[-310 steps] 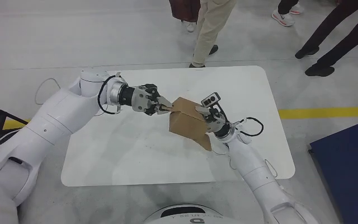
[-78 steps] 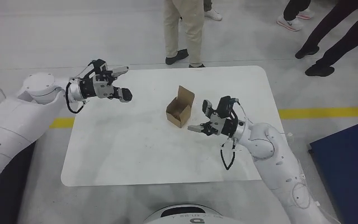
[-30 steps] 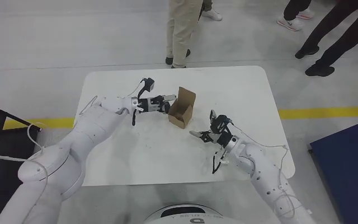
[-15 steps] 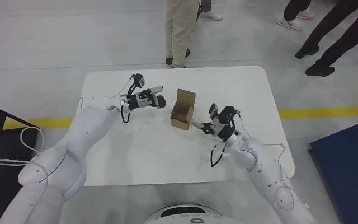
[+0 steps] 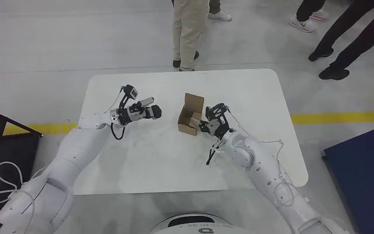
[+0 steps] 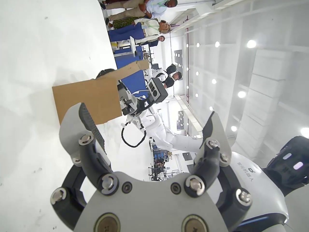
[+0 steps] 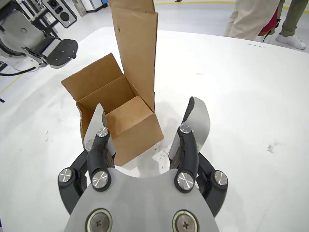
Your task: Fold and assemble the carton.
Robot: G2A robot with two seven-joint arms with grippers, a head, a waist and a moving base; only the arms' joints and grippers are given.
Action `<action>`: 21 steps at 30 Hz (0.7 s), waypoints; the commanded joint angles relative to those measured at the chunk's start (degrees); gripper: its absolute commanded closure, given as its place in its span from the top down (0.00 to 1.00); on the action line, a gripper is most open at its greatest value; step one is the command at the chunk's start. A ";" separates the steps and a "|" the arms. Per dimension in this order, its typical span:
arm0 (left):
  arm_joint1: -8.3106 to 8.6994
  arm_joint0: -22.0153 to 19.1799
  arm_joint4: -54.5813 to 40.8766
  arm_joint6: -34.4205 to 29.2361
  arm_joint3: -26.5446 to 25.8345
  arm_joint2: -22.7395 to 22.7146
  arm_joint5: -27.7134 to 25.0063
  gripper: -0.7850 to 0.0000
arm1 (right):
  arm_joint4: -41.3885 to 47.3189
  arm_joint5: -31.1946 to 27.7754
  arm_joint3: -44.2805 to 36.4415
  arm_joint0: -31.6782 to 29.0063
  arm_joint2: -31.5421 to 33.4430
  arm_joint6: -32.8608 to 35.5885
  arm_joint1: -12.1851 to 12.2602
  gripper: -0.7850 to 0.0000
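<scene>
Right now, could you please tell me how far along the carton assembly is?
Done: the carton stands erected on the table, body squared. In hand: nothing gripped; the open right gripper sits at one corner, and the open left gripper hangs apart. Left: the tall lid flap and a side flap stand up, unfolded.

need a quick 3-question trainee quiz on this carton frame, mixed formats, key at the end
1. True or false: the left gripper is shut on the carton.
2. The carton's top is: A) taped shut, B) open with one tall flap standing up, C) crushed flat.
3. Fill in: the gripper nearest the carton is the ____ one.

Key: 1 false, it is open and apart from the carton; 2 B; 3 right gripper, open at the carton's side.
</scene>
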 commanded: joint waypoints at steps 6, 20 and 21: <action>1.12 2.16 2.57 0.36 -2.15 -3.56 -0.35 1.00 | -2.78 3.71 -7.40 -1.46 0.31 6.65 0.25 0.43; 1.97 3.75 5.23 -0.53 -3.19 -8.65 0.54 1.00 | -6.91 16.63 -18.08 -1.45 -1.52 26.21 -0.35 0.39; 2.00 3.84 5.40 -0.64 -3.10 -8.93 0.65 1.00 | -6.75 17.31 -18.12 -1.29 -1.88 27.40 -0.48 0.40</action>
